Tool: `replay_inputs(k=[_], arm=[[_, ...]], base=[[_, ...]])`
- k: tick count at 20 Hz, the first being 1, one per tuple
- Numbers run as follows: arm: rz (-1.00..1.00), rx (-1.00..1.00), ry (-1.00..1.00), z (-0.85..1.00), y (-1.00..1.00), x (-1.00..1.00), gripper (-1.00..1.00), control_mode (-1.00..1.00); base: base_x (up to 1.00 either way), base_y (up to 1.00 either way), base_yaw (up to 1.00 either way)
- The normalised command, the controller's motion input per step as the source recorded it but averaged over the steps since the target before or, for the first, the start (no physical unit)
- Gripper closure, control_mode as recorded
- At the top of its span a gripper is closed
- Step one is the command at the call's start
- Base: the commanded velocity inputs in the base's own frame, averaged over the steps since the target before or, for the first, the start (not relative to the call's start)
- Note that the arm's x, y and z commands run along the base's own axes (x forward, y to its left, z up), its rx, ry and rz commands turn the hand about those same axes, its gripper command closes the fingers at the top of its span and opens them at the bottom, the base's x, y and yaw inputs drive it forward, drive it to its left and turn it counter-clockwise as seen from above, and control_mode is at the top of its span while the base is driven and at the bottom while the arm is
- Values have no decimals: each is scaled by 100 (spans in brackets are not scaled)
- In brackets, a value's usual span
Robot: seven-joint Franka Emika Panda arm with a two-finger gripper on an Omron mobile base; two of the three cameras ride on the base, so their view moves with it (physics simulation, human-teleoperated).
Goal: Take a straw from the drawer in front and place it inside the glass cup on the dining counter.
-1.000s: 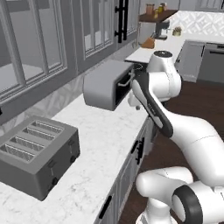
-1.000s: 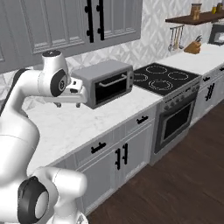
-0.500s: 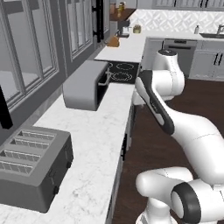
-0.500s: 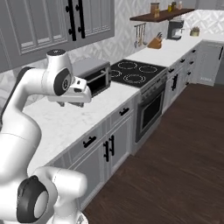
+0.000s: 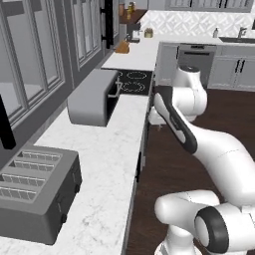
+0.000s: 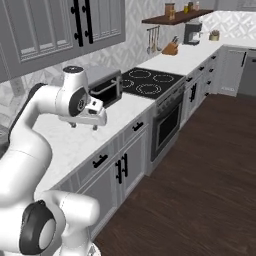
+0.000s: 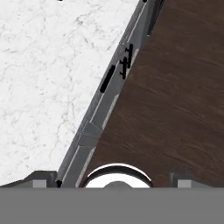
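Observation:
My gripper (image 6: 85, 126) hangs open over the front edge of the marble worktop (image 6: 65, 140), with nothing between its fingers. In the hand view the gripper (image 7: 113, 179) looks down on the worktop's edge, with a fingertip (image 7: 43, 179) at each lower corner. A grey drawer front (image 6: 102, 160) with a black handle (image 7: 107, 78) sits shut under the worktop. The straw is hidden. The glass cup and the dining counter are out of view. From the left base camera the gripper (image 5: 158, 123) shows beside the counter's edge.
A dark toaster (image 5: 35, 194) stands near on the worktop and a toaster oven (image 5: 94, 97) further along. Beyond it lie a black cooktop (image 6: 150, 82) with an oven (image 6: 167, 122) below. Dark wood floor (image 6: 200, 165) spreads to the right of the cabinets.
The whole picture has shifted in both base views, so the base has turned to the right. The arm has come down a little and the gripper stays open.

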Motion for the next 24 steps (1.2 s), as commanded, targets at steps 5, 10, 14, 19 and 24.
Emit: replay_inputs(k=[5,10,14,19,24], arm=[[0,45,2,-100,-80,26,-100,-100],[0,51,8,-100,-75,33,-100,-100],[2,30,10,-93,-1,42,-100,-100],[0,17,8,-41,35,60,-100,-100],[0,13,3,-51,46,44,-100,-100]], base=[[0,0,0],[0,0,0],[0,0,0],[0,0,0],[0,0,0]])
